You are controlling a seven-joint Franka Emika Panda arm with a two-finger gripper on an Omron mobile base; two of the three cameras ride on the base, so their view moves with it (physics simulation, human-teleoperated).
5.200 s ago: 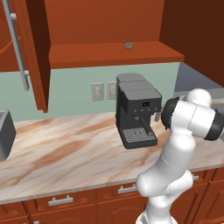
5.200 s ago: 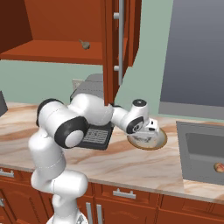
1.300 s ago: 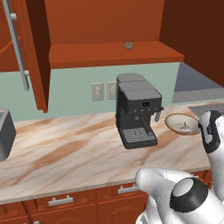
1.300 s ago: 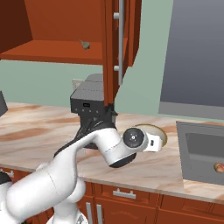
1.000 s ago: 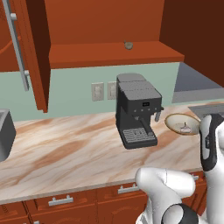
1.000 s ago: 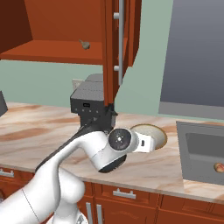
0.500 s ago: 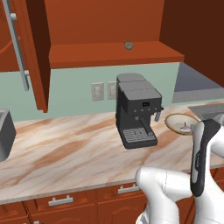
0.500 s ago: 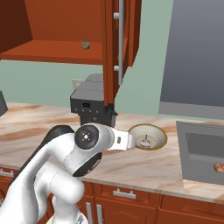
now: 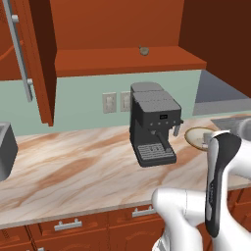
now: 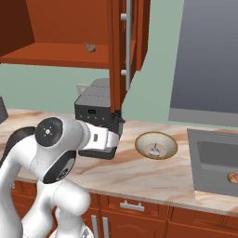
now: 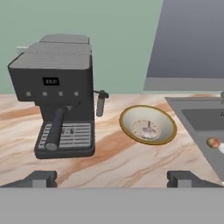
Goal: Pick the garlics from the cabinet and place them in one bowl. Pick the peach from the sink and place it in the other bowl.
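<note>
The gripper (image 11: 112, 178) stands with its fingertips (image 11: 40, 178) wide apart and nothing between them, looking across the marble counter (image 11: 113, 162) at the coffee machine (image 11: 59, 94). Just right of the machine sits a gold-rimmed bowl (image 10: 156, 145) with the pale garlic (image 11: 148, 129) inside it. The duller garlic (image 9: 143, 50) rests on the open cabinet's shelf (image 9: 122, 61), above the machine. The peach (image 10: 232, 177) lies in the sink (image 10: 214, 163), well apart from the bowl.
</note>
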